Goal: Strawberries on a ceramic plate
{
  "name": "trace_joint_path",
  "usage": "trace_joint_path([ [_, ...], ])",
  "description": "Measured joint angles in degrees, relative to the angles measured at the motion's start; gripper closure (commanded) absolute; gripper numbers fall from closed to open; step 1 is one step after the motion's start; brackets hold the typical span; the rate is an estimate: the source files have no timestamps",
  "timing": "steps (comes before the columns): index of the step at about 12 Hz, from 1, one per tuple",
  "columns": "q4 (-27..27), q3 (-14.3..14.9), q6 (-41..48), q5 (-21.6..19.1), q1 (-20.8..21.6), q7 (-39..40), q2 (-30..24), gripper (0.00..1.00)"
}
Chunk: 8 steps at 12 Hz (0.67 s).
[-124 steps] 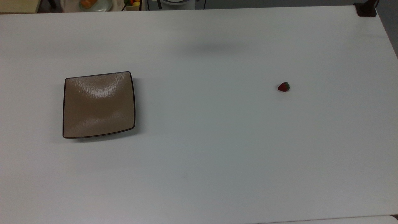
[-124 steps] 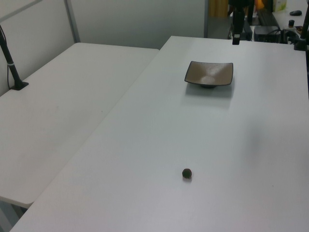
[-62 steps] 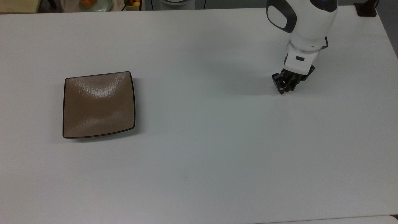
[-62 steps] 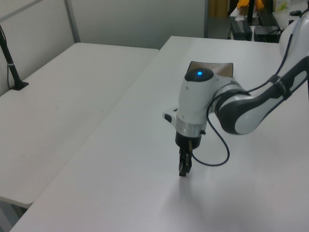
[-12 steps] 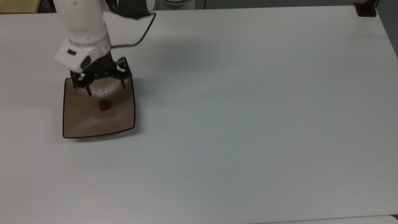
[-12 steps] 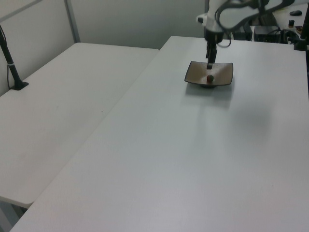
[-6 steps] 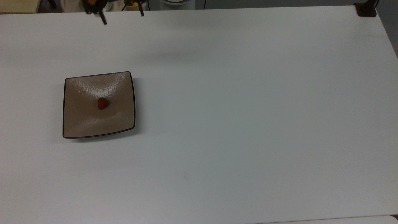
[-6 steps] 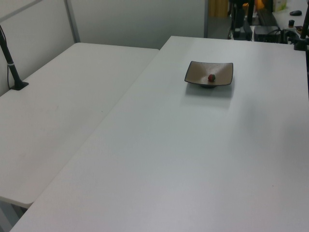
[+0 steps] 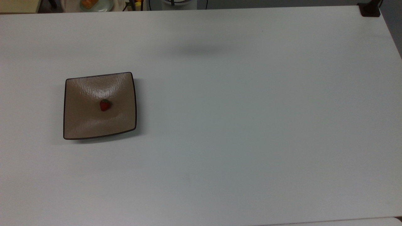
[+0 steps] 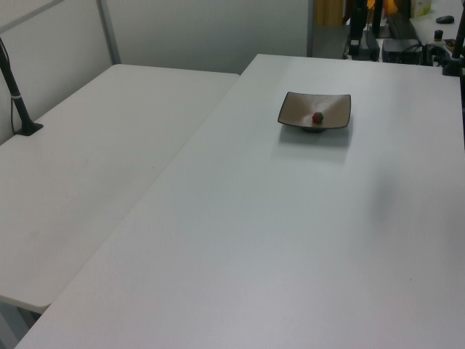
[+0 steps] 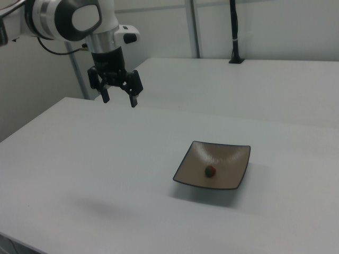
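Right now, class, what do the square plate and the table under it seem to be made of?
The square plate looks like glazed ceramic: glossy tan surface with bright highlights and a thin dark rim. The table looks like matte white laminate or painted board, flat and nearly without glare; which one cannot be told.

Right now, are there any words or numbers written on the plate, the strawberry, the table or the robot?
None: no words, numbers or signs can be read.
Ceramic plate: plain glossy brown, no writing.
Strawberry: no label.
Table: plain white.
Gripper and arm: no text to be read.
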<state>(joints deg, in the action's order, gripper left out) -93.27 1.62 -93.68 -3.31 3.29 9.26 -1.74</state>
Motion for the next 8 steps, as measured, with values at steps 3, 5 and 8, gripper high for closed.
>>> trace_joint_path([
  [3,0.1,-0.3,-0.2,0.0,0.5,-2.1,-0.1,0.0],
  [5,0.1,-0.3,-0.5,0.0,0.7,-2.2,-0.1,0.0],
  [8,0.1,-0.3,-0.5,0.0,0.7,-2.2,-0.1,0.0],
])
